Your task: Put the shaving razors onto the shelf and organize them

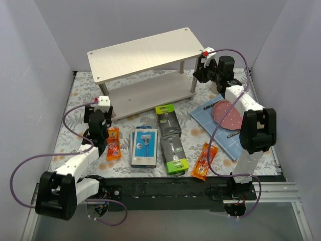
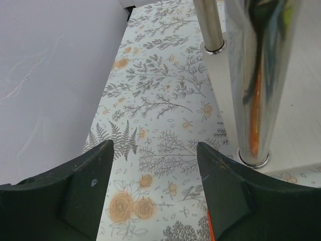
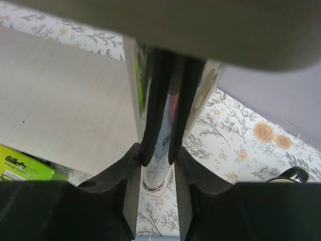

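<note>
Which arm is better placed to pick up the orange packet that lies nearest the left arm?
Left. The left end effector is open and empty, and the orange packet lies just beside that arm. The right end effector is shut around a shelf leg, far from the packet.

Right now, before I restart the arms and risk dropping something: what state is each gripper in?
Left gripper: open, holding nothing.
Right gripper: closed on the shelf leg, jaws against its sides.
</note>
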Controlling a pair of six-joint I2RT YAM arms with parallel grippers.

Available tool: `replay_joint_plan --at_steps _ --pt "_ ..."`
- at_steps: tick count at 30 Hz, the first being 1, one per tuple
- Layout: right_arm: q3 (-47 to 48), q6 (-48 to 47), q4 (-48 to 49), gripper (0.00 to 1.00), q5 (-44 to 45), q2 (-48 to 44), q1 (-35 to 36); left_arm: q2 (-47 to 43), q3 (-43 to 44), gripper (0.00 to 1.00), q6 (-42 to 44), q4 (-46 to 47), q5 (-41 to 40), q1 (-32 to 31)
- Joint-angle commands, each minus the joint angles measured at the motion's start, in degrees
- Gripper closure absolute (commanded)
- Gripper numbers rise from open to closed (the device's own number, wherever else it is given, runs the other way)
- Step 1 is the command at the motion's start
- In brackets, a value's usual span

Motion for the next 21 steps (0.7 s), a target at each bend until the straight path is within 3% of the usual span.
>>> replay_joint_plan --at_steps 1,7,12,21 --pt "-1.8 -1.9 -0.4 0.91 0.9 -4.3 -0.7 7.9 6.1 0.34 0.9 10.5 2.5 1.7" --pt "-3.7 -1.4 -1.7 0.9 -1.6 -5.9 -0.8 20.5 10.4 0.28 4.3 20.6 3.5 3.0" --pt "-5.0 -1.0 -1.8 0.86 -3.3 -6.7 -0.3 29.6 17.5 0.27 4.9 23.0 3.3 4.2" --pt "-1.1 -0.5 -0.8 0.84 -1.6 -3.8 -0.2 33.4 21.6 0.22 4.0 21.1 2.3 5.1"
